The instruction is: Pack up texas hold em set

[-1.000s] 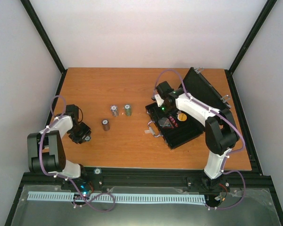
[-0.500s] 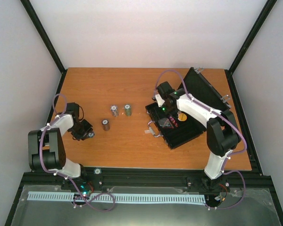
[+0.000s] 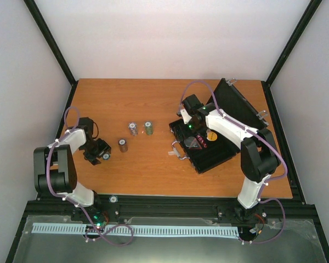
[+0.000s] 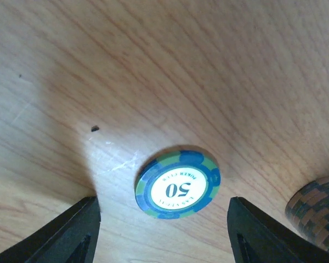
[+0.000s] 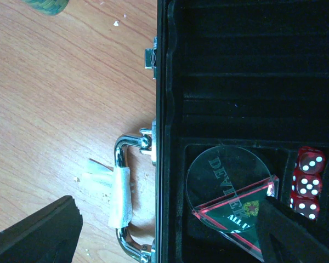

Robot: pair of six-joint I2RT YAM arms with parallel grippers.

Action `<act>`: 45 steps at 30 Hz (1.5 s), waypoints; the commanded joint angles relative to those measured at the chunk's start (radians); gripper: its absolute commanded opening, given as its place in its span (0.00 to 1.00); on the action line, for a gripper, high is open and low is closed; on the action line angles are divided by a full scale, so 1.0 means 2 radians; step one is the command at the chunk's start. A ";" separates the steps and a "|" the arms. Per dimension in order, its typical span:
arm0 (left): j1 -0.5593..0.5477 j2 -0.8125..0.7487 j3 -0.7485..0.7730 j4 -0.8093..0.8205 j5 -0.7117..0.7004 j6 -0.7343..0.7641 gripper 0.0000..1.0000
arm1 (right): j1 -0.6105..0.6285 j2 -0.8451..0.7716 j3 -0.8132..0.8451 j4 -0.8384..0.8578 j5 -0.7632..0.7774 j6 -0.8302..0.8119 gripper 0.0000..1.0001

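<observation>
Bright, even light from above; soft shadows.
From the top, the desk [image 3: 153, 98] was evenly lit and the walls [image 3: 170, 38] nearly washed out. Close up, the chip [image 4: 178, 185] was sharp beside a soft shadow. The case [image 5: 252, 66] interior sank into black, its handle [image 5: 120, 159] glinted, and the near fingers [image 4: 66, 235] blurred.

The number "50" is printed in dark figures on the white centre of the blue-and-green chip [image 4: 178, 184], seen upside down in the left wrist view. Small ring lettering above the number appears to read "POKER CLUB".

In the right wrist view, "DEALE" is read on the clear round disc [image 5: 222, 170]; the rest of the word is covered. "ALL I" is read on the red-edged triangular plaque [image 5: 237, 215] lying over it, beside a small emblem. White pips are shown on the red dice [image 5: 307, 183]. The red label [image 3: 202, 138] in the top view cannot be read.
</observation>
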 commanded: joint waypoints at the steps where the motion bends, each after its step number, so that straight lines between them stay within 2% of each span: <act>1: -0.004 0.034 0.029 -0.021 -0.002 0.012 0.67 | 0.003 -0.008 0.006 0.006 0.004 0.003 0.88; 11: -0.027 0.087 0.086 -0.043 -0.032 0.009 0.67 | 0.004 -0.005 -0.001 0.014 0.002 0.008 0.88; 16: -0.052 0.106 0.070 -0.030 -0.039 -0.005 0.67 | 0.004 -0.012 -0.018 0.018 0.007 0.007 0.88; 26: -0.056 0.120 0.015 -0.009 -0.074 -0.004 0.67 | 0.004 -0.029 -0.050 0.028 0.007 0.008 0.88; 35: -0.057 0.126 0.016 -0.013 -0.082 -0.008 0.61 | 0.004 -0.039 -0.060 0.030 0.004 0.003 0.88; 45: -0.058 0.129 0.027 -0.050 -0.114 0.012 0.59 | 0.004 -0.061 -0.092 0.053 -0.004 0.009 0.88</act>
